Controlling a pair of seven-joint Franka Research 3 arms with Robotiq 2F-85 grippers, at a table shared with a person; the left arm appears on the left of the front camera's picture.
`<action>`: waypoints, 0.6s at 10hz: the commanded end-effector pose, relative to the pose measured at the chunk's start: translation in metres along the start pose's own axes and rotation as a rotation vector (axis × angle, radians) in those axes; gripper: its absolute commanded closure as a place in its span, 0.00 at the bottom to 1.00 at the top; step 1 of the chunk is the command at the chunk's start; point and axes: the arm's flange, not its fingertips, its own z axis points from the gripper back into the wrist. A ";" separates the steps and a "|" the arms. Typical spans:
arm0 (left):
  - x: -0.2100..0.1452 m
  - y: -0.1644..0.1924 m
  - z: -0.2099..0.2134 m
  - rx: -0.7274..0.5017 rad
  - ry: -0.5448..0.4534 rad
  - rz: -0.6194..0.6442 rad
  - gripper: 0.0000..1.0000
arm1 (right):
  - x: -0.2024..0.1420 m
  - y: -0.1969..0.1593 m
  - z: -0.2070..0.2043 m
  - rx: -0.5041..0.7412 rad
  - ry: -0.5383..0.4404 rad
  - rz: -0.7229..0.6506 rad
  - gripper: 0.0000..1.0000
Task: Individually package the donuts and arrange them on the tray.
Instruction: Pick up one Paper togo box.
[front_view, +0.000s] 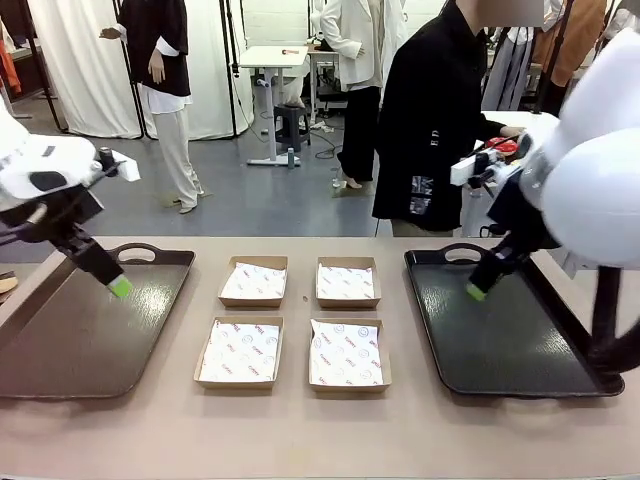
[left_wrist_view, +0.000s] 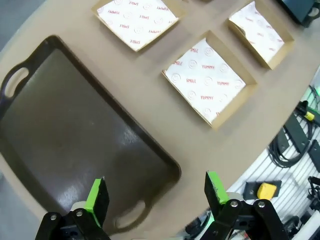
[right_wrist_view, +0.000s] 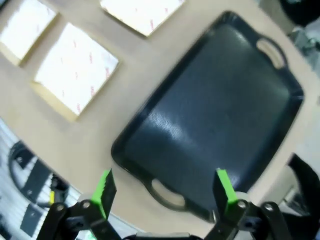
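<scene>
Your left tool (left_wrist_view: 155, 192) and right tool (right_wrist_view: 165, 192) hung with fingers apart, each over a dark tray (front_view: 60, 340), and none of the donuts lay in the four lined boxes (front_view: 253, 281), so all packaging remained.

Across my bench (front_view: 300, 430) stands a person in black (front_view: 430, 110). Farther behind the bench is a white desk (front_view: 272, 57). Below my bench's near edge lie black cables (left_wrist_view: 282, 147) and a yellow block (left_wrist_view: 266, 190).
</scene>
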 end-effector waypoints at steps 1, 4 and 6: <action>-0.134 -0.055 -0.047 0.070 -0.012 -0.018 0.00 | -0.156 0.049 -0.049 -0.090 -0.021 -0.004 0.00; 0.000 0.000 0.000 0.000 0.000 0.000 0.00 | 0.000 0.000 0.000 0.000 0.000 0.000 0.00; -0.013 0.020 0.016 -0.267 -0.149 0.121 0.00 | -0.018 -0.029 0.018 0.278 -0.119 -0.106 0.00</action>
